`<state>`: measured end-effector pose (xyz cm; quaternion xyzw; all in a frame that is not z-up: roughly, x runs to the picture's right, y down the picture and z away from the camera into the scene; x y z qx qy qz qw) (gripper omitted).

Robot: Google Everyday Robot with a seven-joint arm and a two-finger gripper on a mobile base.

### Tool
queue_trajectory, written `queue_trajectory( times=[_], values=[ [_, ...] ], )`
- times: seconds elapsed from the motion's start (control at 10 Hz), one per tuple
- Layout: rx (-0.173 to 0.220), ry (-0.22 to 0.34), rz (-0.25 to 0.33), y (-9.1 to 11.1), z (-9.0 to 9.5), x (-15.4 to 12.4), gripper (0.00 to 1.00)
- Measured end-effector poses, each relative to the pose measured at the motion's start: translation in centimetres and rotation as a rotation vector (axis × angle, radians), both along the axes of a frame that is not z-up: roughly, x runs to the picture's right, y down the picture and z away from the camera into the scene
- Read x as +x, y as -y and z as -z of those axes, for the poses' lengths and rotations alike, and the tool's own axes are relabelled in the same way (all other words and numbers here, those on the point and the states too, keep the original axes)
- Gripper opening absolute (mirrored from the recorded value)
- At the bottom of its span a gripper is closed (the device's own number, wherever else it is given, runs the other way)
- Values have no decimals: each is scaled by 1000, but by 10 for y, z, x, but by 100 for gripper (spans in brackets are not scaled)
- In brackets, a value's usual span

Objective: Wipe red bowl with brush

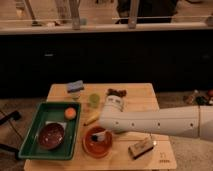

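The red bowl [96, 144] stands on the wooden table [150, 110] near its front edge, just right of the green tray. The small white and black thing over the bowl is my gripper. My gripper [104, 130] is at the end of the white arm [155, 121], which reaches in from the right. It hangs over the bowl, where its white and black end shows.
A green tray [35, 131] at the left holds a maroon bowl [51, 136] and an orange ball [70, 113]. A tan block [140, 148] lies right of the red bowl. A blue sponge [75, 86], a green cup [94, 100], a yellow item [91, 119] and a brown item [116, 93] lie further back.
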<state>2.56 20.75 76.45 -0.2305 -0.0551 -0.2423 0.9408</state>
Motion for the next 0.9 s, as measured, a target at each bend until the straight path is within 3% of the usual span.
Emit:
queue_trajectory(
  times=[0.4,0.9],
  values=[
    [-22,82,18,-19,12,-6,0],
    [-36,82,-17,-34,17,25,0]
  ],
)
